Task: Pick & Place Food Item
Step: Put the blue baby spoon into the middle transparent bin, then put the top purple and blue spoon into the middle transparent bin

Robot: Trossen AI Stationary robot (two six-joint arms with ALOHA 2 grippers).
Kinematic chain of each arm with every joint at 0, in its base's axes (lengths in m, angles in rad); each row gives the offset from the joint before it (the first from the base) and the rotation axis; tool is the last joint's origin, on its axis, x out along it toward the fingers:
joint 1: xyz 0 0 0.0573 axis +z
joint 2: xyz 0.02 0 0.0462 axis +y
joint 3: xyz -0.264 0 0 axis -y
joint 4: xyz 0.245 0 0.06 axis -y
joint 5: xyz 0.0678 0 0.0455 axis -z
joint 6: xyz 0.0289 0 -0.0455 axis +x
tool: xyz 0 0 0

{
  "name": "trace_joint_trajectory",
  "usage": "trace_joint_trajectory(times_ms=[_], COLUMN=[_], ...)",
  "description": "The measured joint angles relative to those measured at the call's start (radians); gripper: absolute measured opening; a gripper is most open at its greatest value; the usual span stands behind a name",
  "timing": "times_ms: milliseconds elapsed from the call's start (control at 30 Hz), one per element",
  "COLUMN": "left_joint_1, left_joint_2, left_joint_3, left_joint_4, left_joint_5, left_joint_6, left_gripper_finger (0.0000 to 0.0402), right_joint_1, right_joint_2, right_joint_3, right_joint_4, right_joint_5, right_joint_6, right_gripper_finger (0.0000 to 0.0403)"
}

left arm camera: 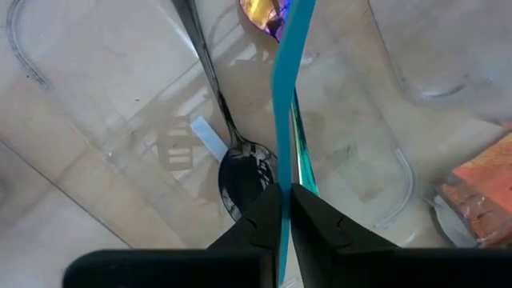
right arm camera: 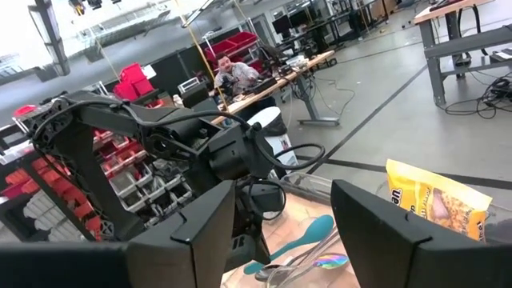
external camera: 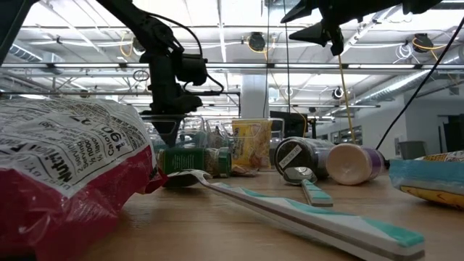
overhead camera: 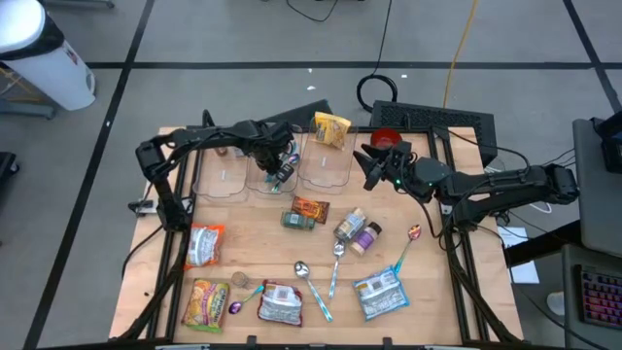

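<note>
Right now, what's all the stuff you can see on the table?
bins: 3, clear, back of table
snack bag: 1, yellow, right bin
bin spoons: 2, silver and rainbow, middle bin
packet: 1, orange, table middle
can: 1, green, beside packet
jar: 1, silvery, lying mid-table
bottle: 1, purple label, lying beside jar
bags: 4, red-white, yellow, blue-white, table front
loose spoons: at least 4, silver, teal, purple, table front
keyboard: 1, black, right of table
person: 1, at a far desk
left gripper: shut on teal spoon, over middle bin
right gripper: open, near right bin
</note>
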Motion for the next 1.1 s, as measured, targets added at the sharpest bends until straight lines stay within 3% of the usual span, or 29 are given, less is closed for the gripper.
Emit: trace_joint_trajectory(times_ms=[267, 700, 1100], left_joint_1=[0.000, 0.000, -0.020], left_joint_2=[0.000, 0.000, 0.000], left_joint_3=[0.000, 0.000, 0.000], left_joint_4=[0.021, 0.053, 0.103], left_joint_5=[-0.003, -0.005, -0.005], left_joint_6=[-0.024, -0.037, -0.026], left_gripper_finger=[0.0012, 0.0120, 0.0140], right_joint_1=[0.000, 0.000, 0.000], right_joint_2=[0.000, 0.000, 0.000], right_joint_3=[0.000, 0.000, 0.000], right_joint_4=[0.000, -0.001, -0.018], right_joint_5=[0.000, 0.000, 0.000], right_joint_6=[0.000, 0.025, 0.025], right_gripper_finger=[0.0201, 0.0201, 0.0201])
